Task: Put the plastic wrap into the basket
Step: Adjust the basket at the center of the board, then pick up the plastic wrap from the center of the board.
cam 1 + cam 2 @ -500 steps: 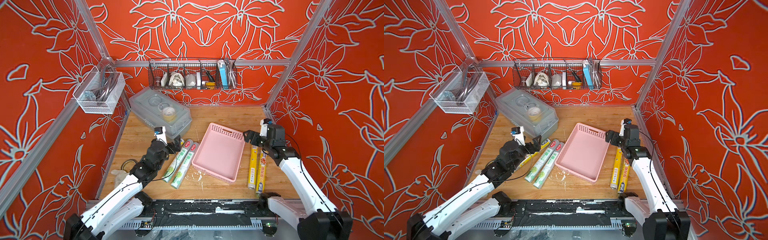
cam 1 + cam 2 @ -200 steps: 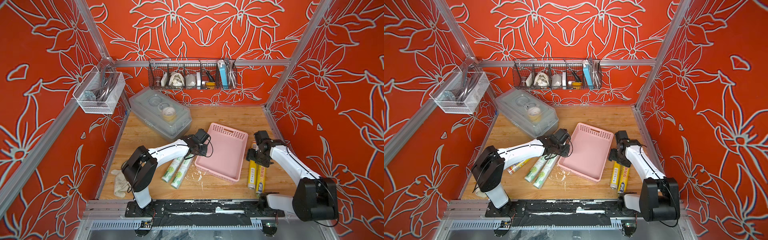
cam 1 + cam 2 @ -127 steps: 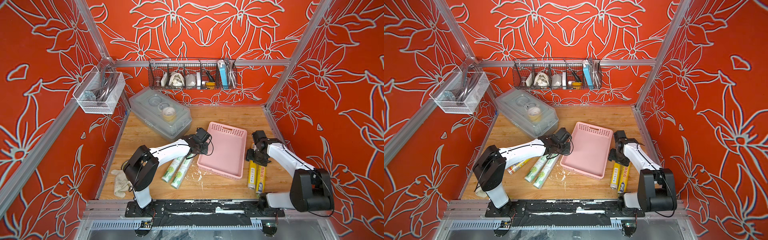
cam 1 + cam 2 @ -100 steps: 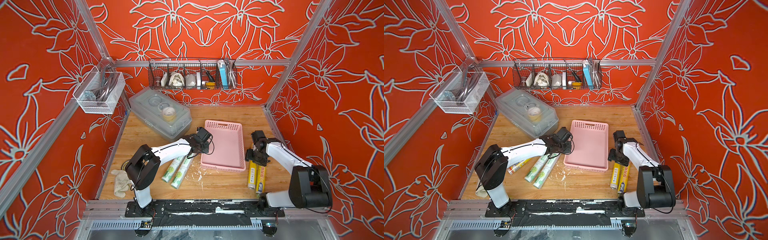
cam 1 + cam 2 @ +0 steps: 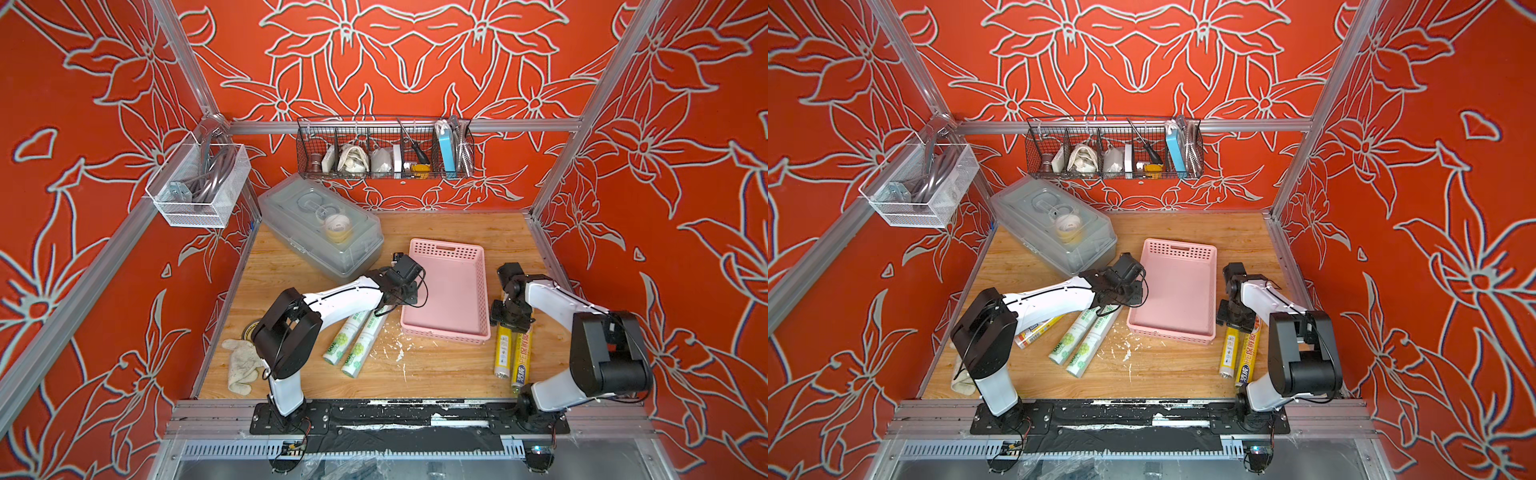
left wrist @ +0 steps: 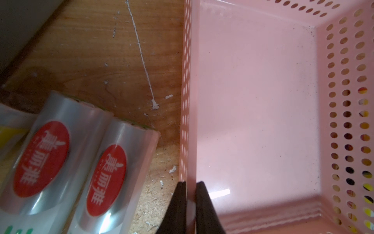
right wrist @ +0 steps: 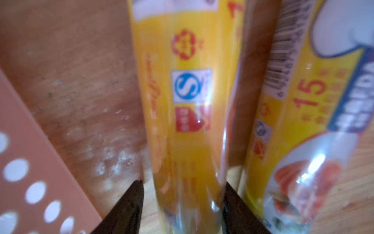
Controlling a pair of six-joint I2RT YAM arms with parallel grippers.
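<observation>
Perforated pink plastic basket (image 6: 253,101) wall pinched between left gripper (image 6: 190,188) jaws, right gripper (image 7: 183,183) straddling glossy yellow roll (image 7: 188,91), grip unclear.

3 yel rolls (image 5: 1229,351), 2 grn-wht (image 5: 1067,340), 1 basket (image 5: 1173,299).

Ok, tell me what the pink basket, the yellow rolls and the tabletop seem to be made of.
The pink basket: moulded plastic, most likely; smooth, slightly glossy, neat round holes in thin walls.
The yellow rolls: shiny printed film wrapper with glare streaks; core hidden.
The tabletop: wood or wood-look laminate, matt, grain showing, scratched with pale chips.
</observation>
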